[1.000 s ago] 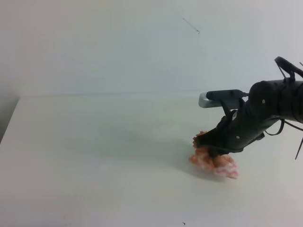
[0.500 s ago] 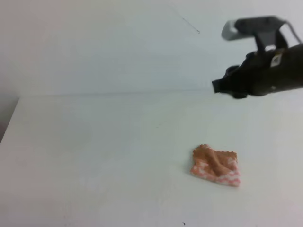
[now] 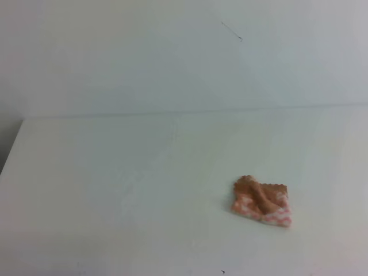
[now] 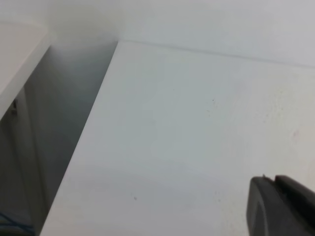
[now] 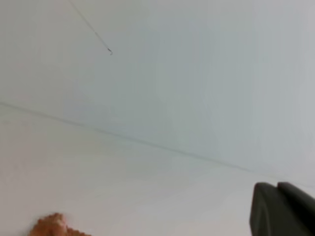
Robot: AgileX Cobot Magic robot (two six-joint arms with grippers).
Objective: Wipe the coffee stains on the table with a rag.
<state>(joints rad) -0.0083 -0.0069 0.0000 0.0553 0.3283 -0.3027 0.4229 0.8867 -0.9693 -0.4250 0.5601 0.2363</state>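
The rag (image 3: 261, 201), pink-checked with orange-brown patches, lies crumpled and alone on the white table (image 3: 115, 172), right of the middle. Its top edge also peeks into the bottom left of the right wrist view (image 5: 51, 225). No coffee stains show on the table in any view. Neither arm appears in the exterior view. My right gripper (image 5: 277, 187) shows only as dark fingertips pressed together at the lower right, away from the rag and holding nothing. My left gripper (image 4: 275, 181) looks the same, fingertips together over bare table.
The table's left edge (image 4: 93, 128) drops into a dark gap (image 4: 44, 147) beside a white wall. Another white wall rises behind the table, with a thin wire mark (image 3: 233, 31) on it.
My right arm has let go of the rag, lifted up and to the right, and left the exterior view. Its jaws have shut. The rag stays where it was.
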